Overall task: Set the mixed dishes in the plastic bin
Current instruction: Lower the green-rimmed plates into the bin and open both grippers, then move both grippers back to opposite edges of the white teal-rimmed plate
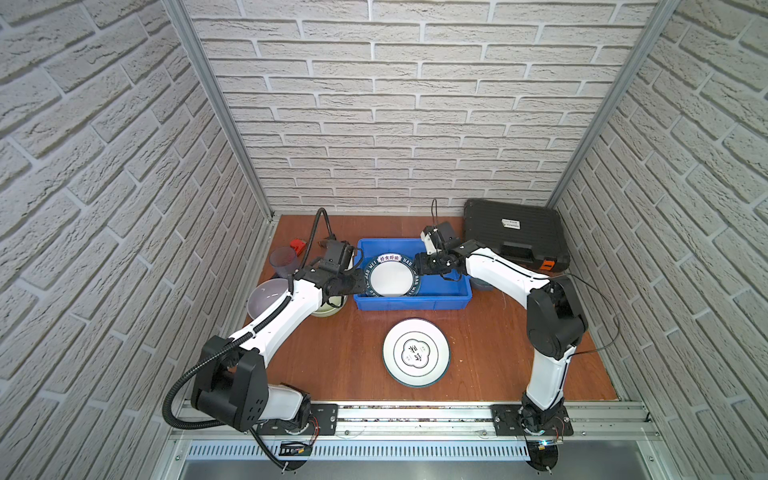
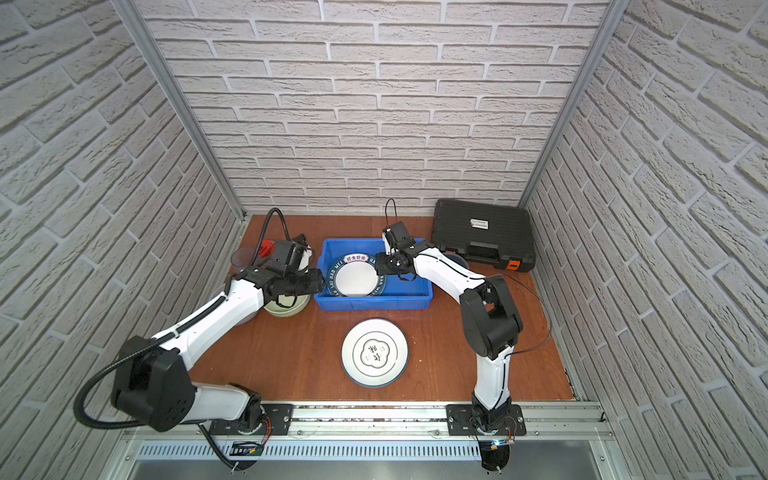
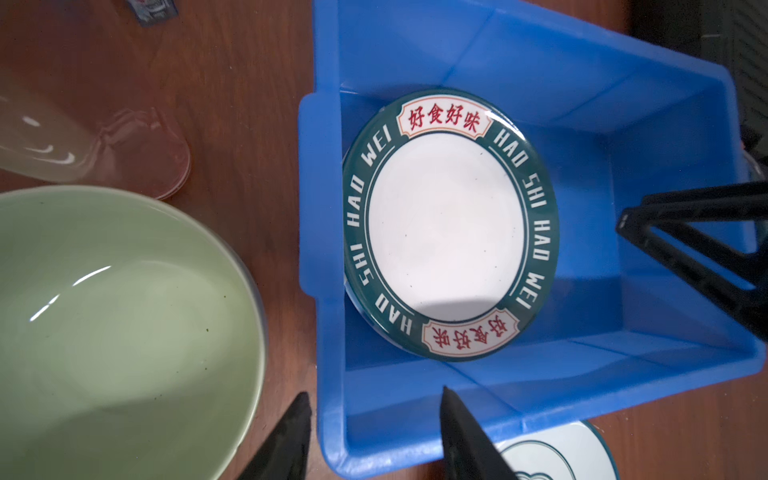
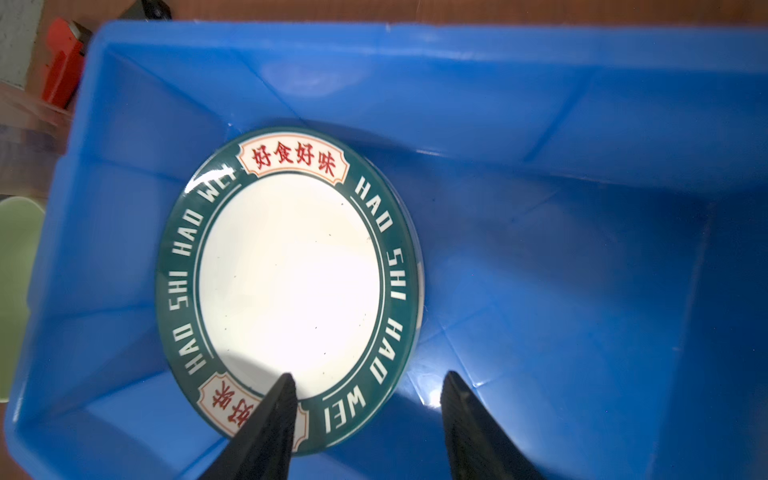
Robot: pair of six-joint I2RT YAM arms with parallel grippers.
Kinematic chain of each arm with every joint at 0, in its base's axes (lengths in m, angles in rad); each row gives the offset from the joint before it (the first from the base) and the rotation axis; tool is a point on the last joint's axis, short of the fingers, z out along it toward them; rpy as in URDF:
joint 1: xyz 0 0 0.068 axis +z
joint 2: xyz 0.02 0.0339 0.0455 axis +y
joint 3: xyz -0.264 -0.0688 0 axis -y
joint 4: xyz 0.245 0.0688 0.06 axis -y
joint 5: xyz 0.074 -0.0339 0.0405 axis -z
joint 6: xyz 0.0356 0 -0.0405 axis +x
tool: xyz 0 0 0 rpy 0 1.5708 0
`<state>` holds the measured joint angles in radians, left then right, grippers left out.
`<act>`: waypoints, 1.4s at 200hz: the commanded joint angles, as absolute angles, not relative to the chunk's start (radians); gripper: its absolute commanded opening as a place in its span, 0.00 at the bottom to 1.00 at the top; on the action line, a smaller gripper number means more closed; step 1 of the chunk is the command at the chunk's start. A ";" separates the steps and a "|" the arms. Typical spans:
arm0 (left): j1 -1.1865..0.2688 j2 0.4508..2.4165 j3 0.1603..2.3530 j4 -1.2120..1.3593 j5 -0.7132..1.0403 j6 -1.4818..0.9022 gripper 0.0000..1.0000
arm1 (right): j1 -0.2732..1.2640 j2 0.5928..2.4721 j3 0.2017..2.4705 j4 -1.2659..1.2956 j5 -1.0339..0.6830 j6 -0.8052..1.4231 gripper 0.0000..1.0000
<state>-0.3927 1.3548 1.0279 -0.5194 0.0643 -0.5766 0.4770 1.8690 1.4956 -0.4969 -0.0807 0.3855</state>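
Note:
A white plate with a dark green lettered rim (image 1: 390, 277) (image 2: 354, 276) (image 3: 444, 224) (image 4: 286, 274) lies inside the plastic bin (image 1: 411, 305) (image 2: 372, 302) (image 3: 540, 62) (image 4: 540, 83), toward its left side. My left gripper (image 1: 357, 279) (image 2: 319, 280) (image 3: 374, 392) is open above the bin's left wall and holds nothing. My right gripper (image 1: 419, 270) (image 2: 380, 266) (image 4: 368, 375) is open over the plate's right edge, one finger above the rim and the other above the bin floor. A teal-rimmed white plate (image 1: 416, 352) (image 2: 375, 352) sits on the table in front of the bin.
Left of the bin stand a pale green bowl (image 1: 328, 309) (image 3: 104, 332), a lavender bowl (image 1: 268, 297), a translucent tumbler (image 1: 284, 262) and a red wrench (image 1: 298, 245). A dark bowl (image 1: 482, 284) peeks out under the right arm. A black tool case (image 1: 513, 235) fills the back right corner.

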 commanded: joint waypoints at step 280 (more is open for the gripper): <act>-1.025 1.245 0.637 -0.435 -0.195 -0.943 0.36 | 0.591 1.023 0.476 -0.399 -0.309 0.616 0.29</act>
<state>-1.0168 1.2156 0.6693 -0.4992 -0.1585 -0.8963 0.5808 0.9901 0.4908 -0.5079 -0.2726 0.5964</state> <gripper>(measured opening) 0.374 0.298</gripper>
